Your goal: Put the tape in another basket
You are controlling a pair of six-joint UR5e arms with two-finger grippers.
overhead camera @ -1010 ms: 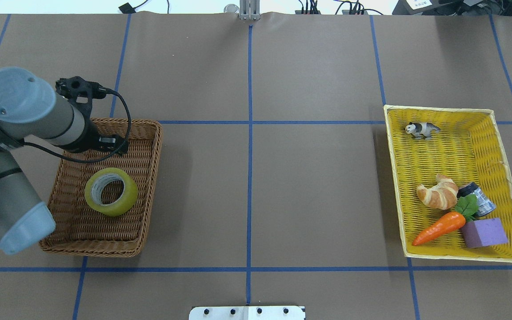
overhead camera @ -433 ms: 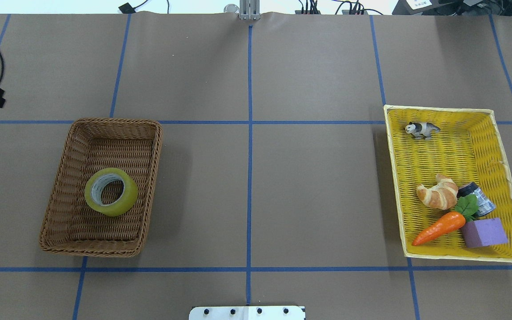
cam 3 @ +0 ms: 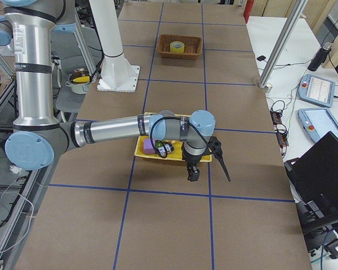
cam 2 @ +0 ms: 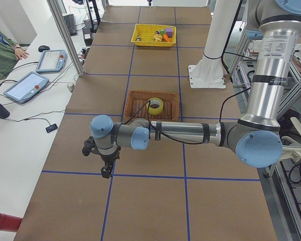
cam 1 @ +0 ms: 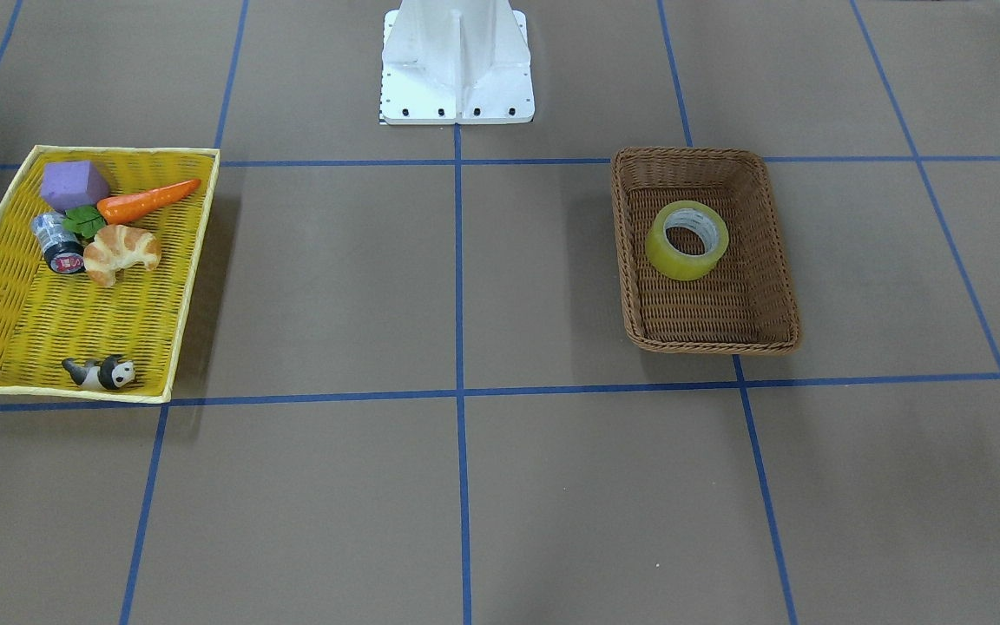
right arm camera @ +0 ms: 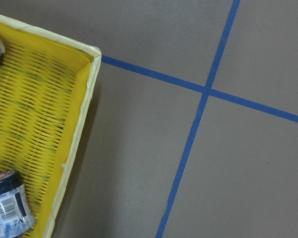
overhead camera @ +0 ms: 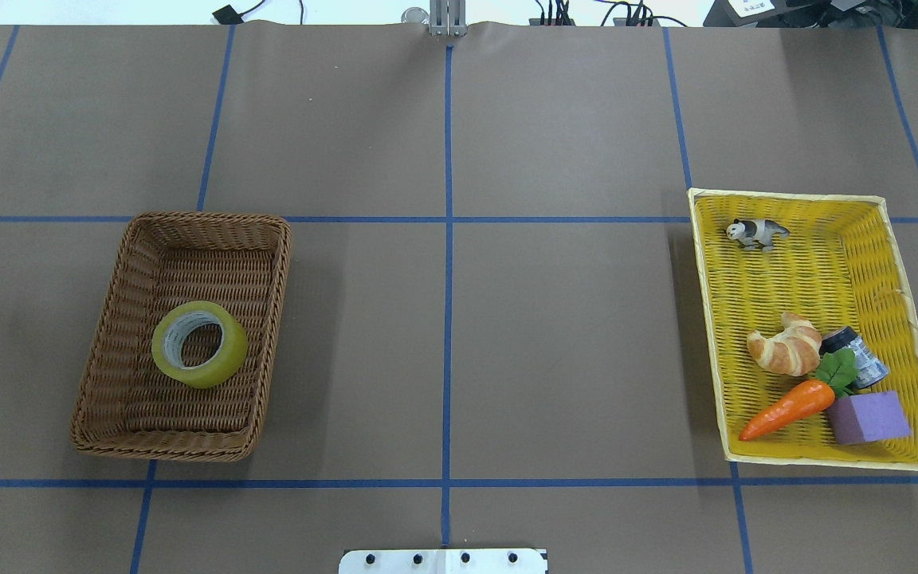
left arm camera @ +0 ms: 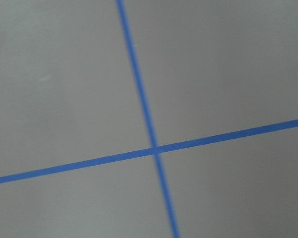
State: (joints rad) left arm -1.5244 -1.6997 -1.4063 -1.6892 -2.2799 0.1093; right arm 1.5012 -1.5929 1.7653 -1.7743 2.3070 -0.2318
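The yellow tape roll (overhead camera: 200,344) lies flat inside the brown wicker basket (overhead camera: 282,303) on the table's left half. It also shows in the front-facing view (cam 1: 687,240), where the basket's rim (cam 1: 691,154) is free of any arm. Neither arm is in the overhead or front-facing views. In the exterior left view my left gripper (cam 2: 106,169) hangs over the table, well short of the basket (cam 2: 135,103). In the exterior right view my right gripper (cam 3: 192,173) hangs beside the yellow tray. I cannot tell whether either gripper is open or shut. No fingers show in the wrist views.
The shallow yellow tray (overhead camera: 810,263) on the right holds a croissant (overhead camera: 784,344), a carrot (overhead camera: 786,408), a purple block (overhead camera: 869,416), a black-capped bottle (overhead camera: 857,355) and a panda figure (overhead camera: 758,233). The white robot base (cam 1: 457,65) stands at the table's near edge.
My left arm, which was over the brown basket's far left corner, has drawn away to the left and out of the overhead view. The tape has stayed in the basket.
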